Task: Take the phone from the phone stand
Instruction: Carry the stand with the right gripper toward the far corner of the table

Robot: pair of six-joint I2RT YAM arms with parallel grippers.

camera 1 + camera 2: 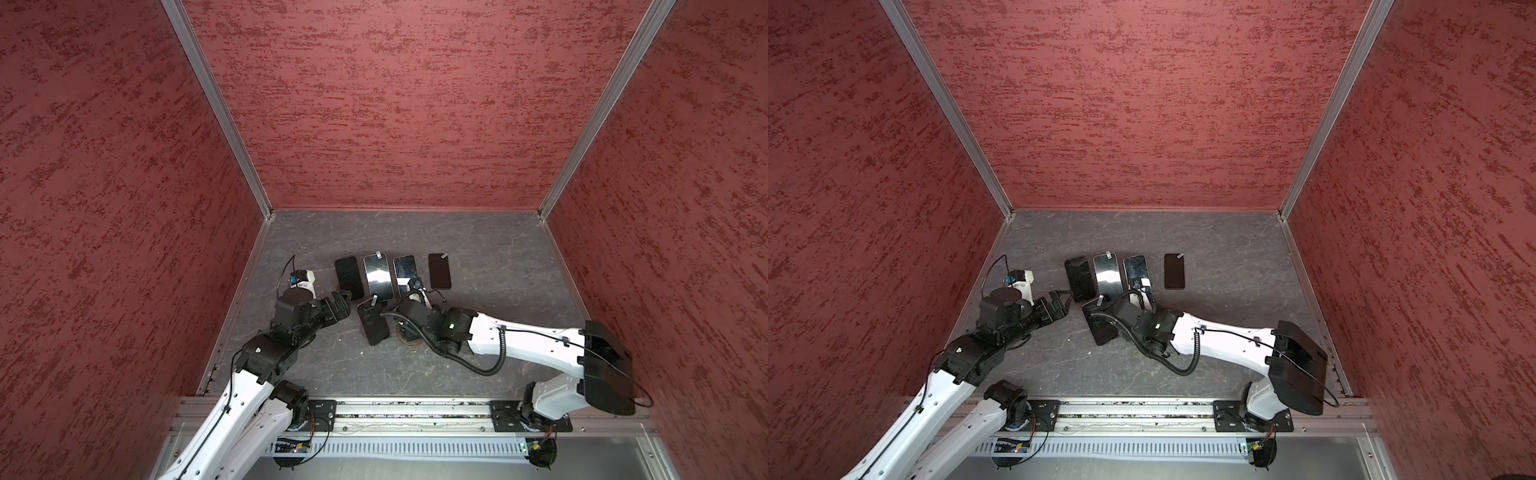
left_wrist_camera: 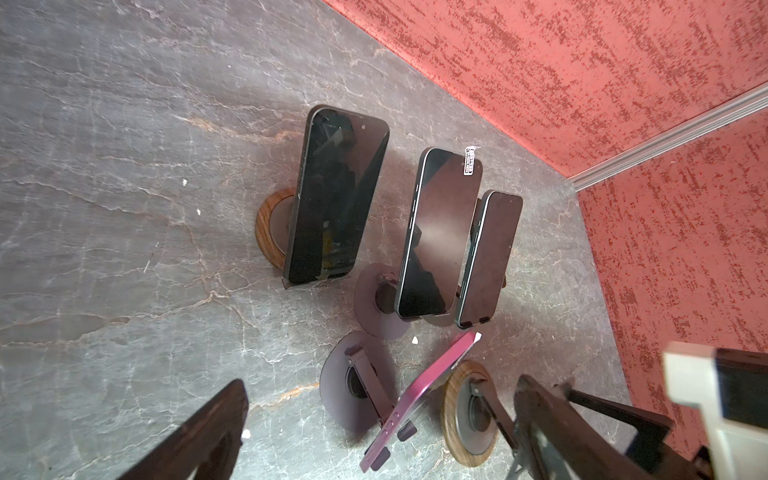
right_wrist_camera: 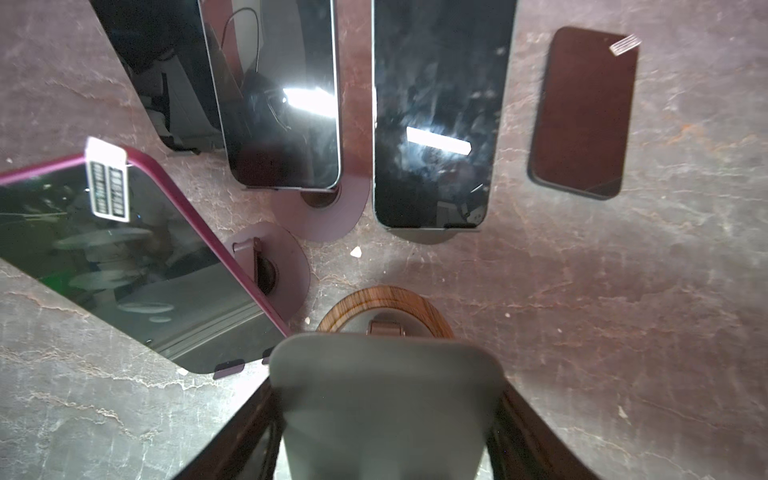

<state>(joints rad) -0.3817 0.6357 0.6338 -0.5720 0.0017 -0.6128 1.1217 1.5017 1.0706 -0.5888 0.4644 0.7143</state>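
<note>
– while the right gripper [image 3: 384,415] clamps the sides of a grey phone [image 3: 386,374] over a wood-rimmed stand [image 3: 384,295], the left gripper [image 1: 344,300] hangs spread wide and empty beside a black phone [image 1: 348,276] at the row's left end. is the grey one out of its cradle?

– cannot tell. the right wrist view shows only its back, covering the stand's hinge, and in both top views the wrist hides it. i judge the lift barely begun.

– what could spoil it?

– the magenta phone [image 3: 137,257] first. its lower corner sits just beside the grey phone's edge, and it leans on its own purple stand [image 3: 291,266]. a sideways swing of the wrist would clip it and tip it off.

– and the grip itself?

– smooth sides, held edge to edge. a tilt during the lift could let the phone slide through the pads and drop onto the stone table [image 1: 498,257]. if its bottom edge catches the cradle lip, the light stand may rise with it or skid.

– anything behind?

– a reflective phone [image 1: 378,276] and a smudged phone [image 1: 405,269] lean on stands just past it, so a forward push could topple either. a dark phone [image 1: 439,271] lies flat, apart to the right. the left jaws, near the black phone's corner, could nudge that one too.
</note>
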